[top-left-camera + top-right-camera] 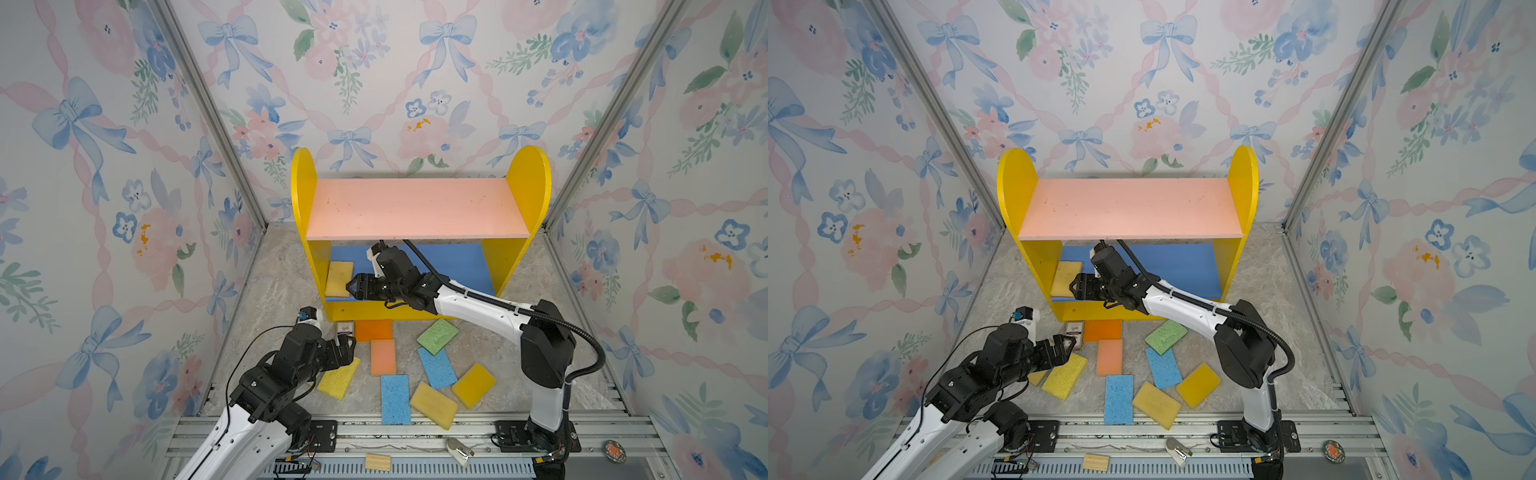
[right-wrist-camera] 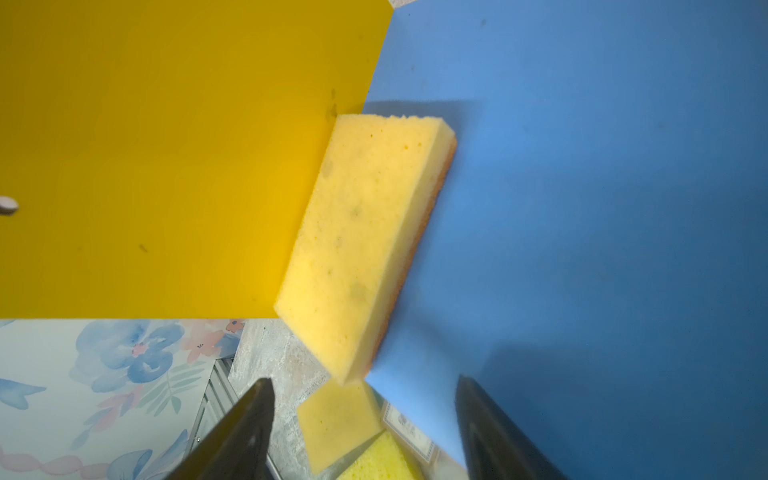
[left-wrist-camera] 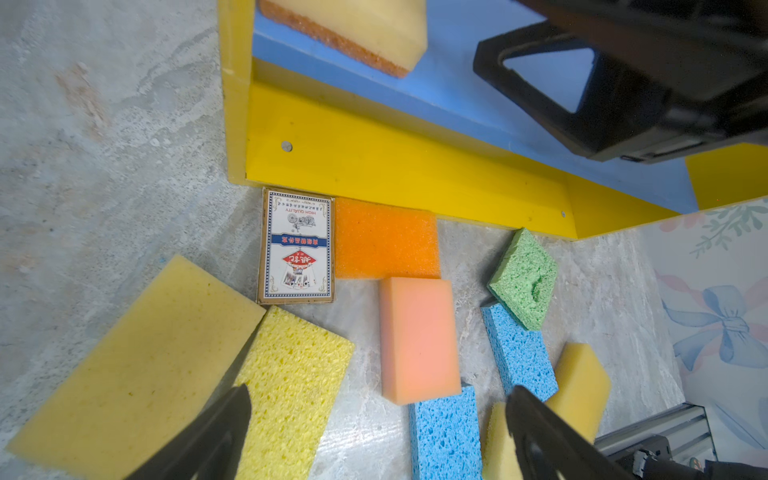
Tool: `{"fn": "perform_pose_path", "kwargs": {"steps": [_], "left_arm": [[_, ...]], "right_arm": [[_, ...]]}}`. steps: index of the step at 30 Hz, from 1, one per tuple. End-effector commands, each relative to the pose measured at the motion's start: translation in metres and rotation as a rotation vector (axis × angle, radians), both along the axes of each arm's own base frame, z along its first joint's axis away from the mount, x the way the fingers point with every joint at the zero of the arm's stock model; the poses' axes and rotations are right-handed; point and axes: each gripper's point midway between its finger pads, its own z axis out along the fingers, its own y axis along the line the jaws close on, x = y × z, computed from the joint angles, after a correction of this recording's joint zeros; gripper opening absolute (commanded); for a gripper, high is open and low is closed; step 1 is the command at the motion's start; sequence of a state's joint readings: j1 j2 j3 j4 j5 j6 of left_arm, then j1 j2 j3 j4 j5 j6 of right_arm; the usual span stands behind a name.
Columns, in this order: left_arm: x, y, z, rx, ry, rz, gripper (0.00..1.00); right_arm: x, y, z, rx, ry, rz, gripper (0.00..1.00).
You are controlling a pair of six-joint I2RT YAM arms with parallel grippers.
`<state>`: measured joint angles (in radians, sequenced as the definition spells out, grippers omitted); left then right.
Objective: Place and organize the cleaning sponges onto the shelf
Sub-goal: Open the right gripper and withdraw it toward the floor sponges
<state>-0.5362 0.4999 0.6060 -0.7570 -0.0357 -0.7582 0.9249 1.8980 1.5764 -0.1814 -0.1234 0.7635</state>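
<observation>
One sponge lies at the left end of the shelf's blue lower board, touching the side panel. The right claw, spread and empty, is just beside it. The left claw, also spread, hovers above the other sponges on the counter.

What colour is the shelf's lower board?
Blue. The lower board shows best in the right wrist view.
</observation>
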Motion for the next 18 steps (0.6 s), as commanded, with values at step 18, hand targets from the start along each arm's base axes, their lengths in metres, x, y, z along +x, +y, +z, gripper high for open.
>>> {"fn": "perform_pose_path", "kwargs": {"steps": [18], "left_arm": [[0.002, -0.101, -0.019, -0.287, -0.032, -0.288, 0.97]], "right_arm": [[-0.137, -0.226, -0.080, -0.173, 0.194, -0.334, 0.71]]}}
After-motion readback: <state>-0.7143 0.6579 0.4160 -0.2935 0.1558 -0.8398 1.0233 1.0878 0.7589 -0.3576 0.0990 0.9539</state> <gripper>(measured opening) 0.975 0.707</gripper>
